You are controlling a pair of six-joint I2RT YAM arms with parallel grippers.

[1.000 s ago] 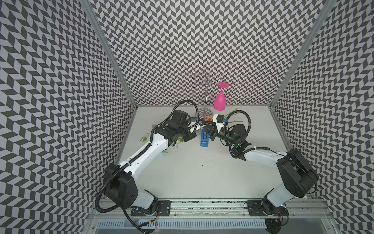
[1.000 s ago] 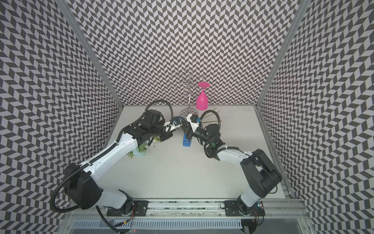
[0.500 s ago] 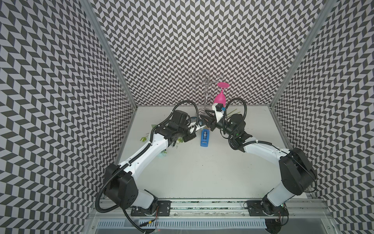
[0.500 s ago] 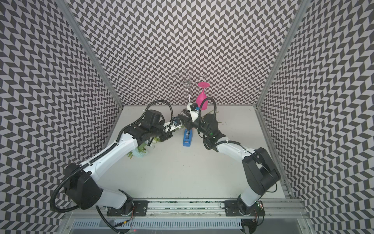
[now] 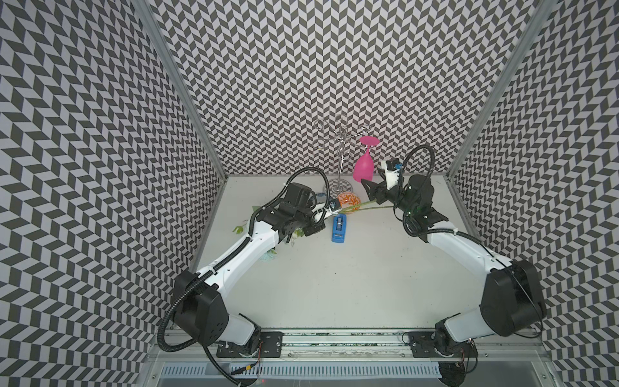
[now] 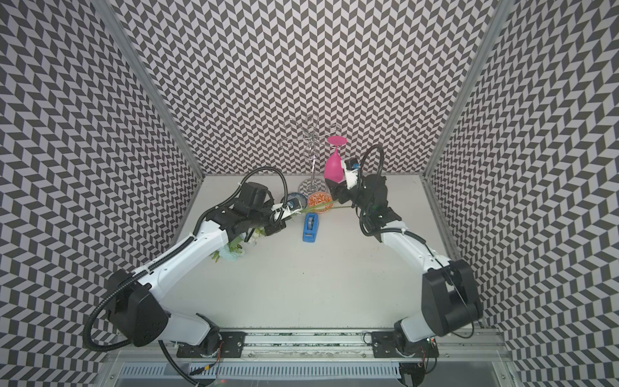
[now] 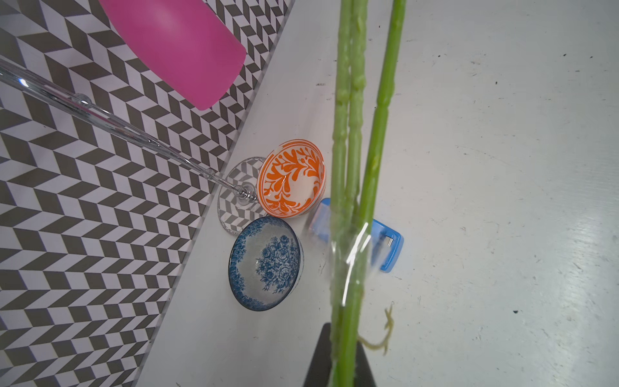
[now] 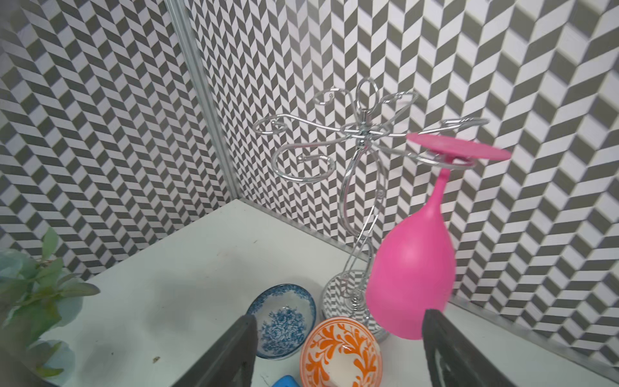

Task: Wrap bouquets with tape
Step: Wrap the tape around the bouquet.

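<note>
- The left gripper (image 7: pixel 338 365) is clenched on the bouquet (image 7: pixel 351 150) stems, held above the table (image 5: pixel 335 284).
- A clear band (image 7: pixel 348 258), seemingly tape, wraps the stems.
- The right gripper (image 8: pixel 338 355) is spread wide, grasping nothing, near the stem ends.
- The tape dispenser (image 5: pixel 339 229) lies on the table below the stems.

Left pincer (image 7: pixel 336 348) closed tight; right pincer (image 8: pixel 340 316) agape.

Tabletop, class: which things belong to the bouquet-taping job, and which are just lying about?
Job: pale-bloomed, green-stemmed artificial bouquet; blue plastic tape dispenser.
Lying about: orange-patterned bowl; blue floral bowl; pink upside-down goblet; chrome wire glass rack.
</note>
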